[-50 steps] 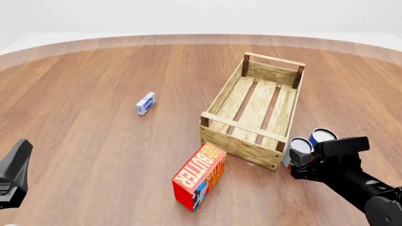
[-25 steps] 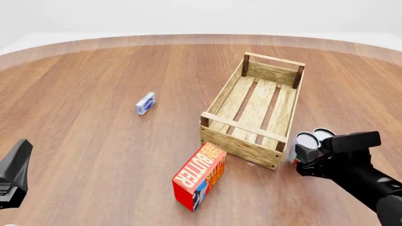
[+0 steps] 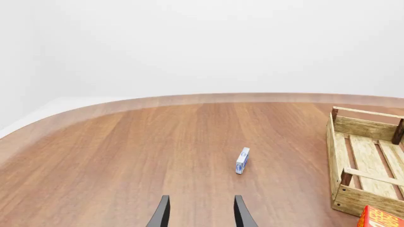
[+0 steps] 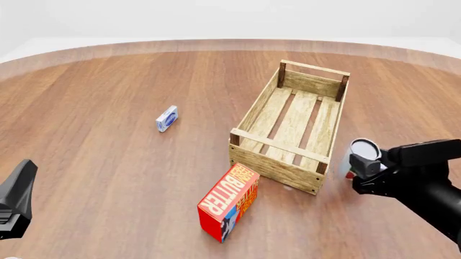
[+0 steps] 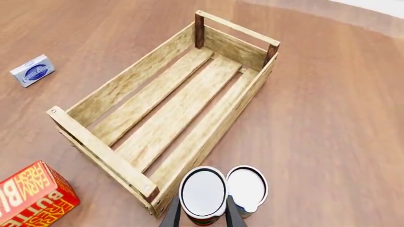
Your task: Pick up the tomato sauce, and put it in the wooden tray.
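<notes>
The tomato sauce [image 5: 203, 191] is a small can with a pale silvery top and a red lower edge. It sits between the two fingers of my right gripper [image 5: 202, 209], which is shut on it. In the front view the tomato sauce [image 4: 365, 149] shows above the right gripper [image 4: 358, 171], just right of the wooden tray's near right corner. The wooden tray [image 4: 284, 147] [image 5: 101, 146] [image 3: 338, 156] is a light slatted crate with nothing in it. My left gripper [image 3: 201, 203] is open and holds nothing, low at the near left [image 4: 18, 197].
A second can [image 5: 247, 187] stands right beside the held one, hidden in the front view. A red butter box [image 4: 229, 202] [image 5: 31, 194] [image 3: 382, 217] stands before the tray's near end. A small blue-and-white packet [image 4: 166, 118] [image 5: 32, 70] [image 3: 242, 160] lies left of the tray.
My right gripper has moved to the right with the tomato sauce, whose top now sits higher. The second can has dropped out of the front view. The left arm has not moved.
</notes>
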